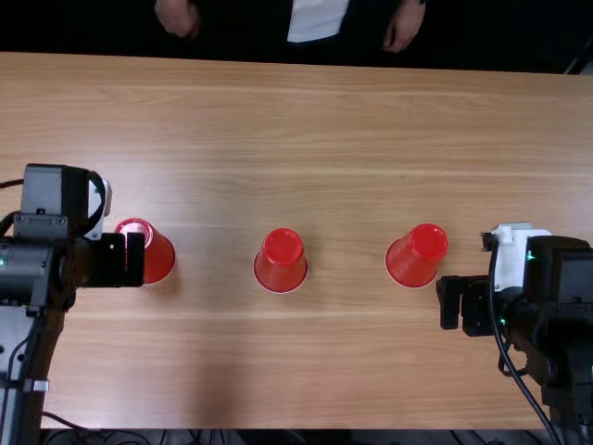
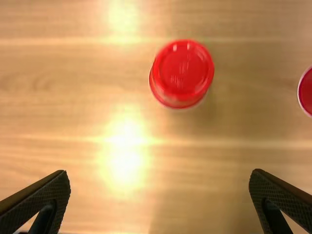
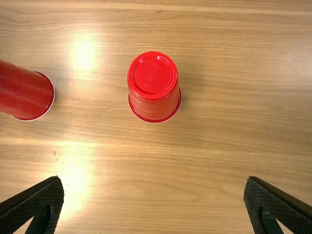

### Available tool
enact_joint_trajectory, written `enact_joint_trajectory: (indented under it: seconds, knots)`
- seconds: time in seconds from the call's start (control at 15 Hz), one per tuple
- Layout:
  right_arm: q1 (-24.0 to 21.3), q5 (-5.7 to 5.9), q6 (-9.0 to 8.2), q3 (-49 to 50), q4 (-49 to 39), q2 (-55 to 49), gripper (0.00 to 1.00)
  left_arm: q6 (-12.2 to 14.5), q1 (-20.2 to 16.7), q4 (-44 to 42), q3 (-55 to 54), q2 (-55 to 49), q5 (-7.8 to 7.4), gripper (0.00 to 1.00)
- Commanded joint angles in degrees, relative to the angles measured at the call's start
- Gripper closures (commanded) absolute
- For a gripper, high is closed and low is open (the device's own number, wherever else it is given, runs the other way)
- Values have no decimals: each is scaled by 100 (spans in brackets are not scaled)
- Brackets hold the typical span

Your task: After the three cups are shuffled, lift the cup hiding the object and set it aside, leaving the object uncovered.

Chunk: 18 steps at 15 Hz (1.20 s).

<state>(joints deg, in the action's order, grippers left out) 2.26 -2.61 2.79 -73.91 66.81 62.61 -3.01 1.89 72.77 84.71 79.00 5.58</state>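
Note:
Three red cups stand upside down in a row across the middle of the table: the left cup (image 1: 148, 252), the middle cup (image 1: 281, 260) and the right cup (image 1: 417, 255). My left gripper (image 1: 128, 259) hangs open right beside the left cup (image 2: 181, 73), overlapping its near-left side in the top view. My right gripper (image 1: 452, 302) is open, just right of and nearer than the right cup (image 3: 154, 87). The middle cup shows at the edge of both wrist views (image 2: 306, 90) (image 3: 25, 95). Whatever the cups cover is hidden.
The wooden table (image 1: 296, 130) is bare behind the cups, up to its far edge. Gaps of about a cup's width separate the cups. A strip of bare wood lies between the cups and the near edge.

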Motion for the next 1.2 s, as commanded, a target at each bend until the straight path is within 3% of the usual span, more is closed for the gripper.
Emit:
enact_joint_trajectory:
  seconds: [0.0, 0.07, 0.47, 0.87, 1.13]
  knots:
    - [55, -55, -78, 17, -30, -65, 0, 47, 66, -116, 151, 230, -10, 0]
    - [55, -55, -78, 26, -40, -65, 0, 47, 66, -243, 151, 405, -21, 0]
    - [55, -340, -89, 114, -40, -65, 0, -16, 250, -506, 187, 1363, -63, 0]
    - [46, -340, -99, 175, -40, -47, 0, -48, 303, -844, 239, 2111, -63, 0]
    - [46, -340, -99, 281, -51, -12, 0, -301, 303, -854, 239, 2436, -63, 0]
